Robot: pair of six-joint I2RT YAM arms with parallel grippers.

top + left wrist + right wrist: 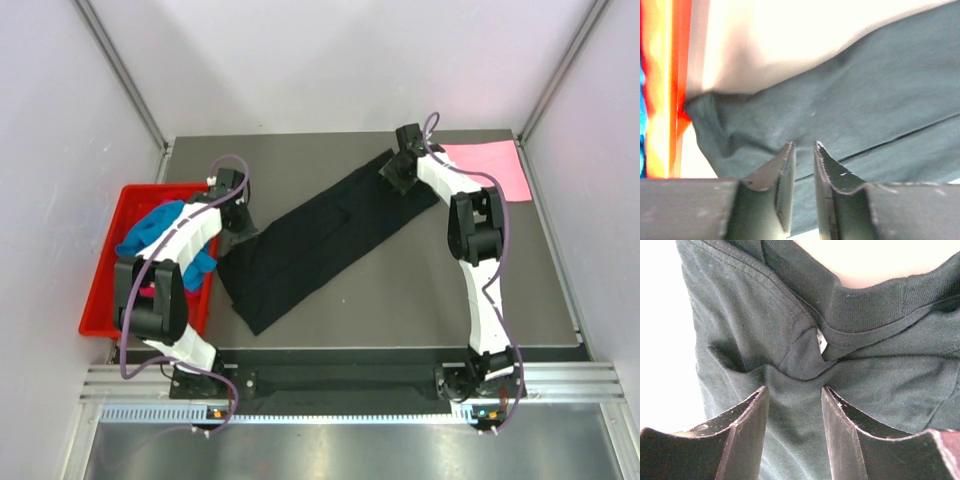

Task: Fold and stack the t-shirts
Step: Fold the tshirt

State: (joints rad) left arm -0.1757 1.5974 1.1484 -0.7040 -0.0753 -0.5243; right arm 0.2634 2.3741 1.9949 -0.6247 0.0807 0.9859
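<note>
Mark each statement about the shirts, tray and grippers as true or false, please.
1. The black shirt lies diagonally across the table. True.
2. The pink shirt is in the red tray. False: it lies at the table's far right corner.
3. The blue shirt is in the tray. True.
4. The right gripper is at the black shirt's collar end. True.
5. The left gripper hovers over the pink shirt. False: it is over the black shirt, beside the tray.

Cloth: black t-shirt (pixel 805 325) fills the view, its ribbed collar curving across the top.
Label: small white neck label (pixel 822 342) peeking at the collar fold.
Right gripper (pixel 792 405): jaws parted, straddling bunched fabric.
</note>
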